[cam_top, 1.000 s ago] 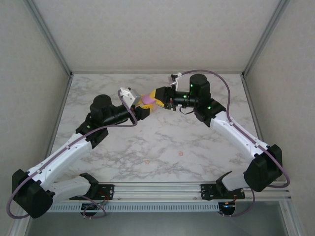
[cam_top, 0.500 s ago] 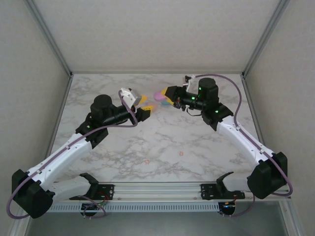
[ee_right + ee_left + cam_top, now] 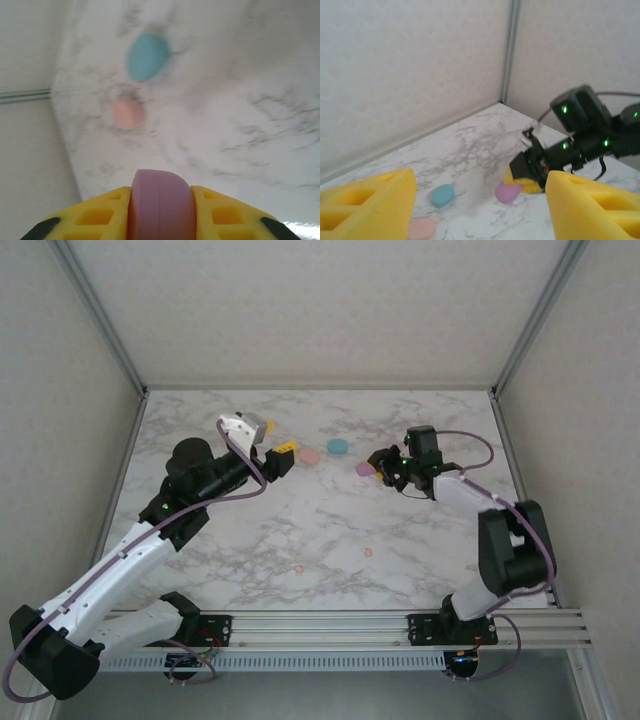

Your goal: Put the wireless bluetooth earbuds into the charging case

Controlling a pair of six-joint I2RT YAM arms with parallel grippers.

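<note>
From top view, can make out two tiny orange-pink earbuds (image 3: 298,569) loose on marble table (image 3: 420,530), lower centre of frame, well apart from each other and from the cases; too small to tell shape. In right wrist view, get a close look at purple case (image 3: 160,205) pinched edge-on by right gripper (image 3: 371,466), right of centre from above. Beyond it, see teal case (image 3: 146,56) and pink case (image 3: 128,114) flat on table, near each other. In left wrist view, find left gripper (image 3: 480,200) spread wide, holding nothing, facing the right one. From above, note left arm stretched diagonally up toward centre, right arm folded sharply at elbow.
</note>
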